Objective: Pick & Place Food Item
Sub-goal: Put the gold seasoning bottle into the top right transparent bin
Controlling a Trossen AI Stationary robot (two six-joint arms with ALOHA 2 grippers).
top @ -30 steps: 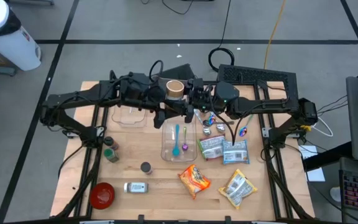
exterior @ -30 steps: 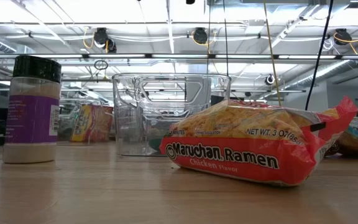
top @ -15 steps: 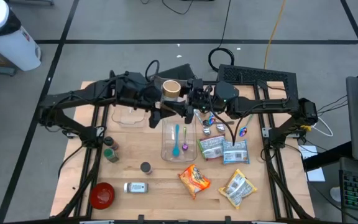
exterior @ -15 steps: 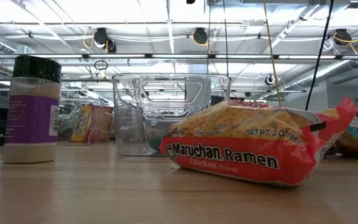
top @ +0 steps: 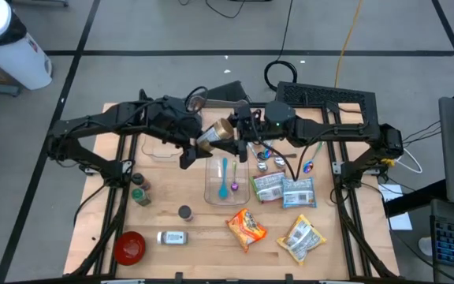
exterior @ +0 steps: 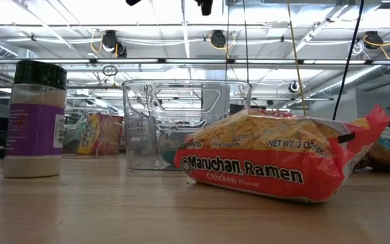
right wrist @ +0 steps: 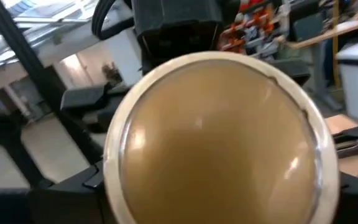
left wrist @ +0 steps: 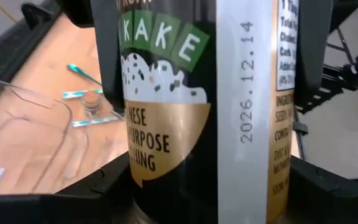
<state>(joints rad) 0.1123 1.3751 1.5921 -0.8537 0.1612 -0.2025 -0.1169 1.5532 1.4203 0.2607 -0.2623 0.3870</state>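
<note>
A furikake seasoning jar [top: 213, 134] with a dark label [left wrist: 166, 112] and a tan lid [right wrist: 219, 143] hangs tilted above the clear container [top: 209, 193]. My left gripper [top: 202, 142] is shut on its body. My right gripper [top: 237, 130] faces the lid end with its fingers [right wrist: 48, 199] wide on either side of the lid. Whether they touch it, I cannot tell. Both grippers barely show at the top of the low view. My left gripper pinches the jar's labelled body [left wrist: 138, 177] between its two fingers [left wrist: 73, 196], one on each opposite side. It comes from the table's left, slanting down, with the fingers across the jar. The jar is lifted clear and tilted, its lid end [top: 225, 126] pointing at my right gripper.
The clear container holds a teal and a purple spoon. A ramen pack [top: 247, 227], other food packets [top: 302, 237] [top: 284, 189], a red bowl [top: 129, 246], small spice jars [top: 140, 191] [top: 172, 237] and a clear lid [top: 164, 146] lie around on the wooden table.
The jar stood upright between both grippers with its lid facing up. It has tipped over so that the lid points at my right gripper. My left gripper has tipped downward and come a little toward the near edge with it. My right gripper has tipped down too.
</note>
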